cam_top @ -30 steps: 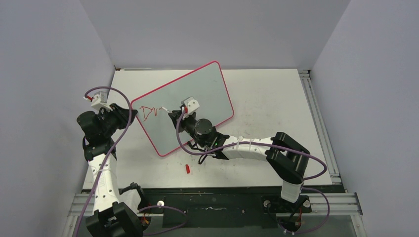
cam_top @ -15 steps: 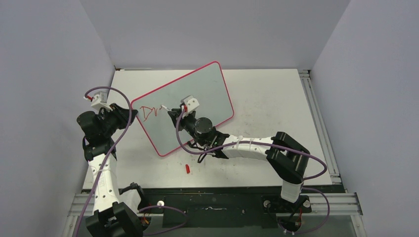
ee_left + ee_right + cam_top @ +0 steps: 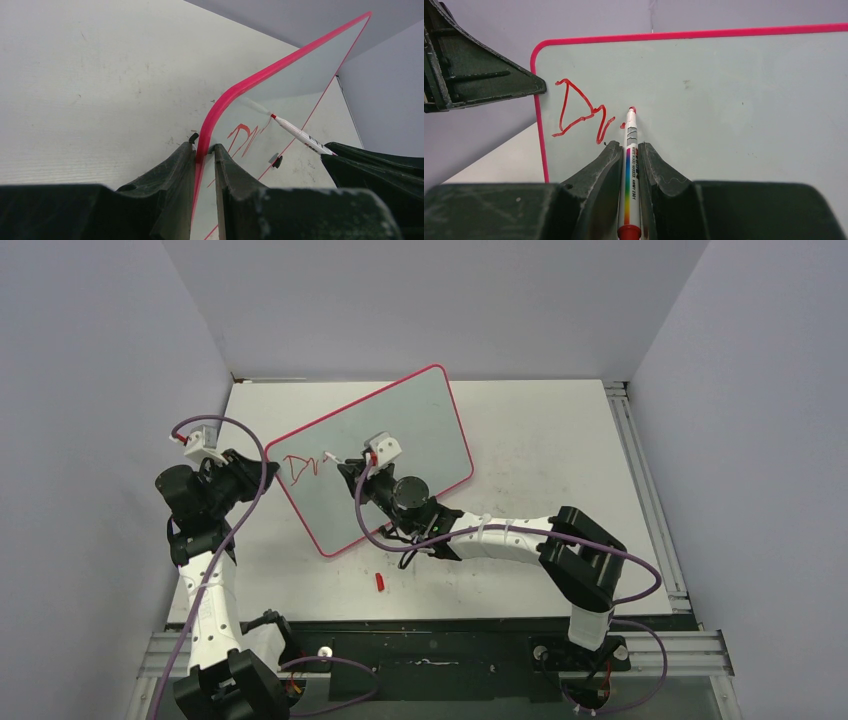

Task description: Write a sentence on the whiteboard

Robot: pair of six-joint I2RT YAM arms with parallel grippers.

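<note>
**Whiteboard pinched at its edge, marker tip at its face**

From above: large rounded-corner whiteboard (image 3: pixel 410 425) with glossy pale grey face and thin red-pink rim, standing tilted on the white table (image 3: pixel 540 460), towards the far left. Left claw (image 3: pixel 264 460) at the board's left edge. Right claw (image 3: pixel 348 470) in front of the face, beside the red scrawl (image 3: pixel 300 466) near the upper left corner. Small red cap (image 3: pixel 380 582) lying on the table nearer the arm bases, well apart from the board.

From the left wrist: left claw (image 3: pixel 204 150) nearly closed, gripping the board, one finger on each side of the red-pink rim. Beyond the fingers, the red scrawl, a slim white marker (image 3: pixel 300 136) with its red tip at the face, and one small black clip foot (image 3: pixel 276 161) by the lower edge.

From the right wrist: right claw (image 3: pixel 629 150) clamped tight on the marker, rainbow-striped barrel between the fingers. Red tip at the board's face just right of the red scrawl; actual contact hard to tell. Dark finger of the left claw (image 3: pixel 484 80) at the board's left rim.
</note>
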